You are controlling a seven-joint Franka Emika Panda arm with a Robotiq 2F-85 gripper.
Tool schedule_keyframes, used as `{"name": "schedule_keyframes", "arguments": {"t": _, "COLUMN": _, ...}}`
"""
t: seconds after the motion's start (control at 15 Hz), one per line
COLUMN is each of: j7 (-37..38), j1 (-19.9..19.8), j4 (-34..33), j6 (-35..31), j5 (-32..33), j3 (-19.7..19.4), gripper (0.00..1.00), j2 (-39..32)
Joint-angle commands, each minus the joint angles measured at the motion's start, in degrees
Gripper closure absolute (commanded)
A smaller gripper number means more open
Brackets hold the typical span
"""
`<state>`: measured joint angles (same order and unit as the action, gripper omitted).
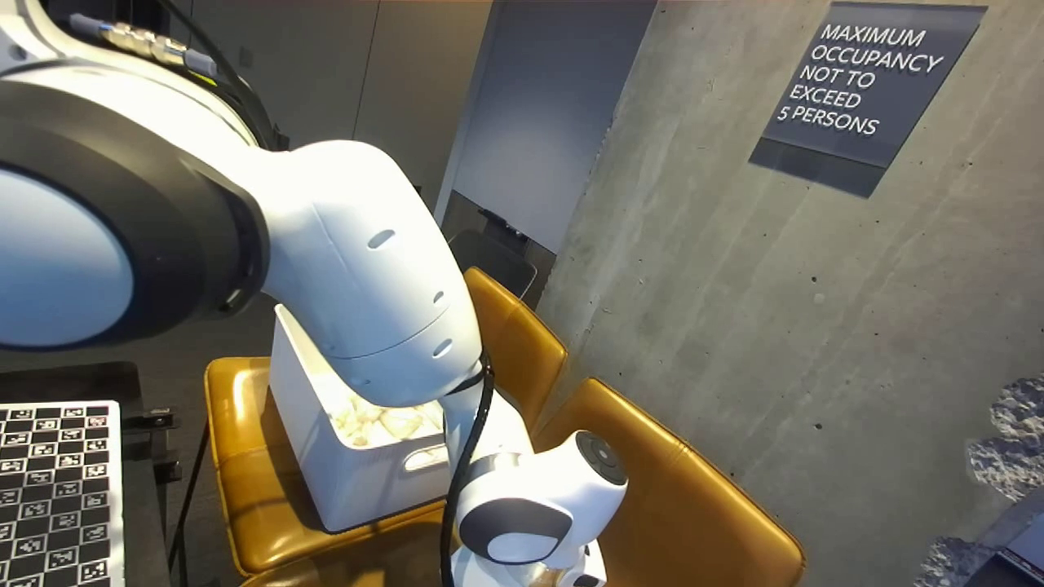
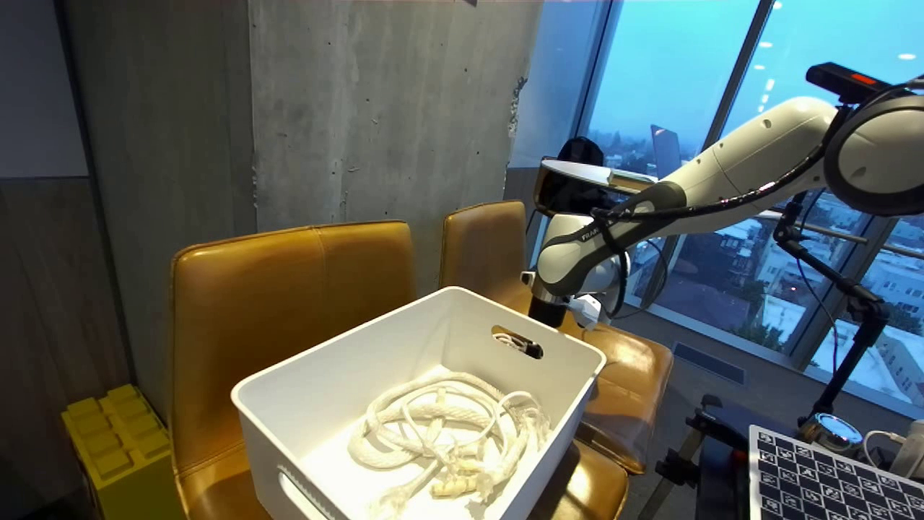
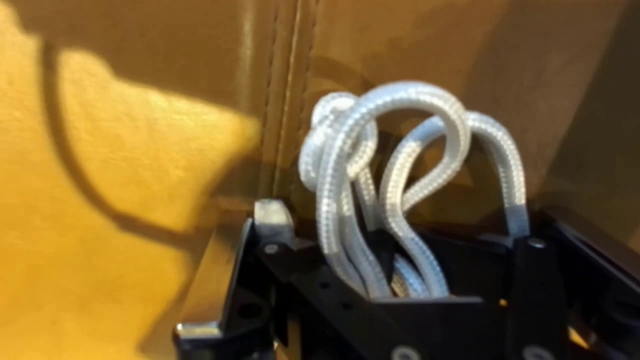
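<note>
White braided rope (image 3: 392, 197) is what you've got — the claw (image 3: 415, 265) is closed on it, with loops and a knot (image 3: 340, 135) sticking out past the grip in the wrist view. How much hangs below, can't tell; the tips don't show properly in an exterior view.

Step in hand looks like the grasp itself, low against a tan leather chair (image 3: 125, 190) and just beyond the end wall of the white bin (image 2: 346, 354). Your next move, I'd judge, calls for a slow lift, keeping the pinch firm so no loose loop slips or snags.

Edges: the bin's rim is close beside the arm (image 2: 722, 173), so any travel that way needs height first. The rope coil (image 2: 433, 426) inside lies well below that rim. A chair back (image 1: 677, 489) and the concrete wall (image 1: 783, 269) limit you on another side. The counter (image 1: 77, 383) with the marker board (image 1: 61, 489) sits well apart from the claw — most of your open room seems to be upward.
</note>
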<state>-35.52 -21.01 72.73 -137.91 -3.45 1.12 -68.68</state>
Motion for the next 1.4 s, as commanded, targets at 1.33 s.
{"name": "schedule_keyframes", "arguments": {"t": 1.33, "j7": 2.5, "j1": 12.5, "j4": 37.9, "j6": -0.7, "j5": 8.8, "j3": -0.2, "gripper": 1.0, "j2": 54.0}}
